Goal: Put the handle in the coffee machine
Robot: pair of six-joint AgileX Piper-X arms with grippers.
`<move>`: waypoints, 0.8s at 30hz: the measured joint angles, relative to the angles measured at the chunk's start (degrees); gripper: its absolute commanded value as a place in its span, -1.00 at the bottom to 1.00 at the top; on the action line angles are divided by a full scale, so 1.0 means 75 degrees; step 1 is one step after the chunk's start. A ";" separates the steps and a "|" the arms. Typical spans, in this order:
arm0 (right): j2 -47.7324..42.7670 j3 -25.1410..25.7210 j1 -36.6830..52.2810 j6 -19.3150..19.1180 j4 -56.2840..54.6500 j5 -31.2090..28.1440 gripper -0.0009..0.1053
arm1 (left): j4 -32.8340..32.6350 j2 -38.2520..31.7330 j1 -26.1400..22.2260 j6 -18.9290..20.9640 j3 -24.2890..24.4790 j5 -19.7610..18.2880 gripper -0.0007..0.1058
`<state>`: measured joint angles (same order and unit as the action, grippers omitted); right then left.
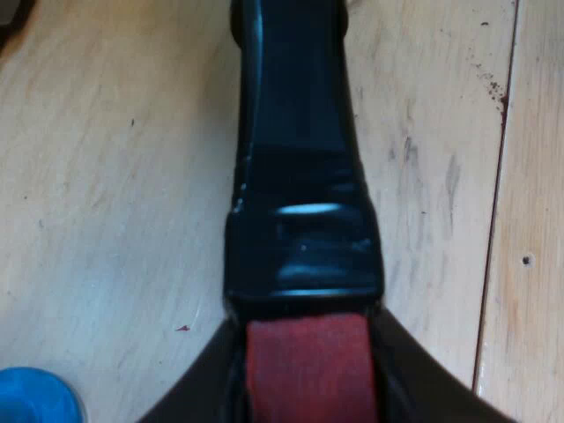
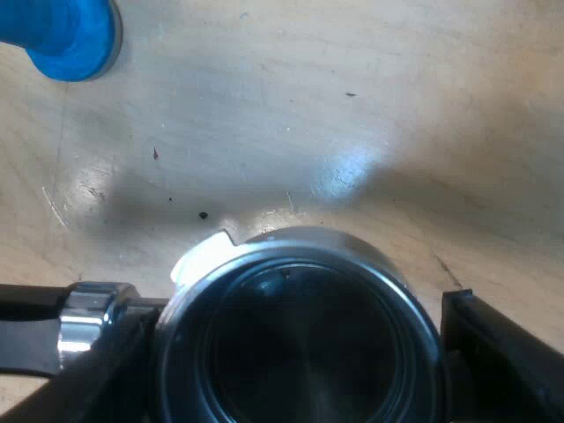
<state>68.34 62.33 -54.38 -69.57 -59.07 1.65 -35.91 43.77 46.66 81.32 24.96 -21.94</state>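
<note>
The left fingers (image 1: 207,388) clamp the holder's (image 1: 300,176) red end; the right fingers (image 2: 502,352) seem closed on its basket, over the counter (image 2: 352,106) near the blue tamper (image 2: 66,35). 1 arm should release before the other carries it level.

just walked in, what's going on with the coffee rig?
Left gripper is shut on the metal holder at the red end of its handle, with the wooden table beneath. Right gripper is at the holder's round basket. A blue tamper sits on the table nearby. The holder is not in the machine yet.
</note>
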 measured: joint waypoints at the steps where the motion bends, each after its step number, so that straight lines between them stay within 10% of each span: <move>1: 0.0000 0.0000 0.0000 0.0000 0.0000 0.0000 -0.98 | 0.0000 0.0000 0.0000 0.0000 0.0000 0.0000 -0.98; 6: 0.0000 0.0000 0.0000 0.0000 0.0000 -0.0031 -0.89 | 0.0000 0.0000 0.0000 0.0000 0.0000 0.0000 -0.98; 16: 0.0000 0.0034 0.0000 -0.0091 0.0007 -0.0220 0.50 | 0.0010 0.0000 0.0000 0.0011 0.0000 0.0019 -0.98; 24: -0.0018 0.0053 0.0000 -0.0380 0.0018 -0.0398 0.57 | -0.0166 0.0000 0.0000 0.0011 -0.0086 0.0019 -0.98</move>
<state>68.21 62.74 -54.38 -72.41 -58.93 -1.33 -37.16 43.77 46.66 81.40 24.31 -21.79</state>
